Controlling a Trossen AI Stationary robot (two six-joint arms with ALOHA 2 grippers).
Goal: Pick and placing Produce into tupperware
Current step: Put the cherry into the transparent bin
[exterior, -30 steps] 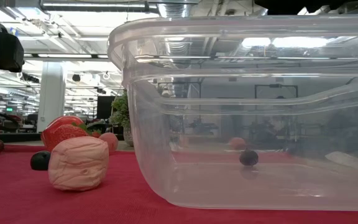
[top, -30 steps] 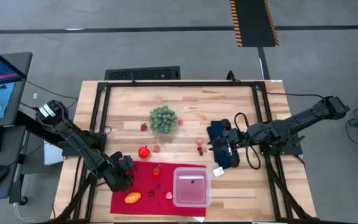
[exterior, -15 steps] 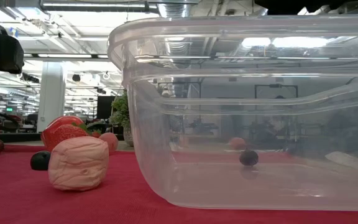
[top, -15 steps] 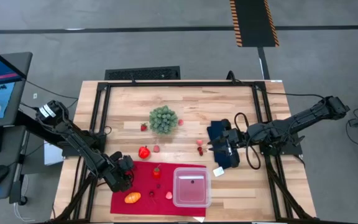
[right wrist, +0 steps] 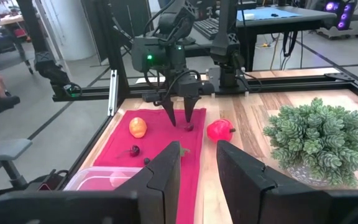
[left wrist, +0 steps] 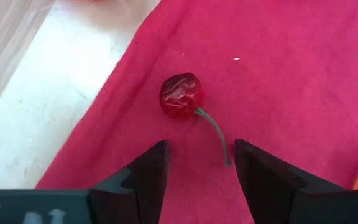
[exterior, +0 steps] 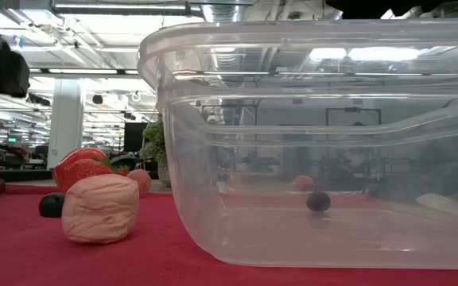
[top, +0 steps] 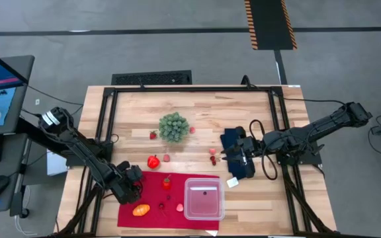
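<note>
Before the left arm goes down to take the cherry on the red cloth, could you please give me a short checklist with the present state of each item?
1. Left end effector is open, nothing held: ok.
2. Cherry lies just ahead of the fingers, roughly centred on the gap: ok.
3. Cherry's green stem runs toward one finger and could catch on it: not ok.
4. Red cloth around the cherry is flat with no other item touching the cherry: ok.
5. Tupperware is open on the cloth, with room inside: ok.
6. Right end effector waits over the dark blue cloth, away from the left arm's path: ok.
</note>
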